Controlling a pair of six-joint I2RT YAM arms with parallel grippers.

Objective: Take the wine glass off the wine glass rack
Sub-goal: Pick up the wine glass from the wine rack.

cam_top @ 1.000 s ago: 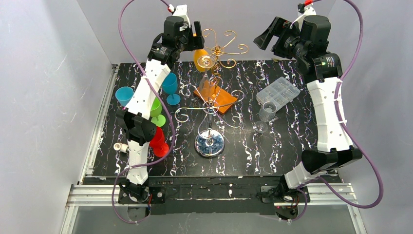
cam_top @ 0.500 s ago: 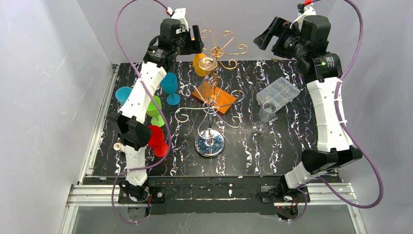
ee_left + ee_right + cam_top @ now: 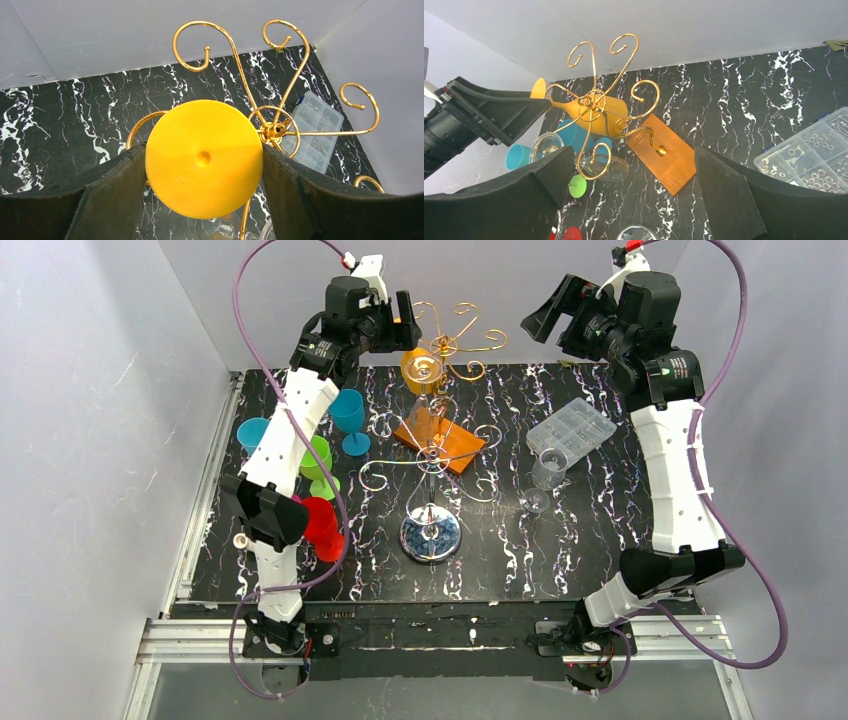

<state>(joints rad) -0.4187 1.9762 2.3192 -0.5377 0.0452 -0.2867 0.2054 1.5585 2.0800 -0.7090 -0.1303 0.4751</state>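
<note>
The gold wire wine glass rack (image 3: pixel 432 472) stands mid-table on an orange block. A yellow wine glass (image 3: pixel 418 370) hangs on it. My left gripper (image 3: pixel 400 328) is at the glass's foot. In the left wrist view the round yellow foot (image 3: pixel 204 159) fills the gap between both fingers and touches them, with the rack's scrolls (image 3: pixel 280 127) just behind. My right gripper (image 3: pixel 545 310) is raised at the back right, open and empty. The right wrist view shows the rack (image 3: pixel 594 102) and the yellow glass (image 3: pixel 599 114) from above.
A clear glass hangs on a silver rack. An orange block (image 3: pixel 440 438) lies under the gold rack. Blue (image 3: pixel 350 415), green (image 3: pixel 320 465) and red (image 3: pixel 325 530) plastic glasses stand left. A clear parts box (image 3: pixel 572 430) and a clear glass (image 3: pixel 548 468) sit right.
My left gripper has shifted a little with the yellow glass's foot. The right arm has not moved.
</note>
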